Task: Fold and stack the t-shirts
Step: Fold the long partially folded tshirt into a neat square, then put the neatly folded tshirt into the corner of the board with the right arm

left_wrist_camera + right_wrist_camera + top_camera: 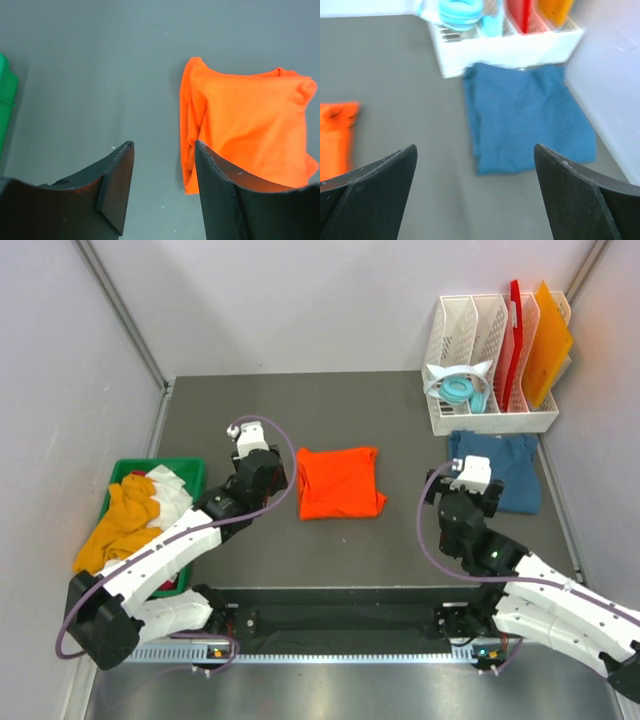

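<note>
A bright orange t-shirt (340, 482) lies folded in a rough square at the middle of the table. In the left wrist view this orange t-shirt (250, 135) is just right of my left gripper (164, 150), which stands open over bare table with nothing between its fingers. From above, the left gripper (250, 445) sits just left of the shirt. A dark teal-blue t-shirt (505, 468) lies folded flat at the right. My right gripper (475, 150) hangs wide open and empty in front of the blue t-shirt (527, 120). Seen from above, the right gripper (470, 475) partly covers the blue shirt's left edge.
A green bin (188, 468) at the left edge holds a heap of yellow-orange (120, 525) and white (170, 495) shirts. A white slotted rack (495, 420) at the back right holds red and orange boards and a light blue ring-shaped thing. Grey walls close in on both sides.
</note>
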You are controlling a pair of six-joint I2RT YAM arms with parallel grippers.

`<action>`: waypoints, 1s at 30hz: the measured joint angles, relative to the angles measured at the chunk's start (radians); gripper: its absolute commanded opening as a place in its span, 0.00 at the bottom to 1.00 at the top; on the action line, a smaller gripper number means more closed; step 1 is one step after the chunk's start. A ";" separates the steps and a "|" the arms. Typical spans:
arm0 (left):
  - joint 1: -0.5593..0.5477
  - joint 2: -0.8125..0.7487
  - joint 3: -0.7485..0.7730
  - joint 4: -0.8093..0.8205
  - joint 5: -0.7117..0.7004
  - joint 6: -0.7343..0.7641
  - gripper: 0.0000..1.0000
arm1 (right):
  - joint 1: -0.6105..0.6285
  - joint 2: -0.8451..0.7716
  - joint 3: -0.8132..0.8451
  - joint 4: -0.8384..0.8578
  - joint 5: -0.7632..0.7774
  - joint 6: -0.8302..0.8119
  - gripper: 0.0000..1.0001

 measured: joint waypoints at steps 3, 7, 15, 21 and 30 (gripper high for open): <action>-0.013 -0.010 -0.007 -0.005 0.019 -0.013 0.53 | -0.020 -0.044 -0.220 0.359 0.051 -0.220 1.00; -0.074 -0.007 -0.016 -0.035 0.030 -0.035 0.52 | -0.118 0.059 -0.363 0.611 0.063 -0.362 1.00; -0.199 -0.003 -0.019 -0.090 0.045 -0.111 0.49 | -0.386 0.411 -0.354 1.012 0.001 -0.352 1.00; -0.263 -0.020 -0.049 -0.122 0.049 -0.158 0.48 | -0.439 0.618 -0.295 1.196 -0.192 -0.406 1.00; -0.282 -0.043 -0.061 -0.151 0.067 -0.183 0.48 | -0.631 0.707 -0.276 1.251 -0.484 -0.366 1.00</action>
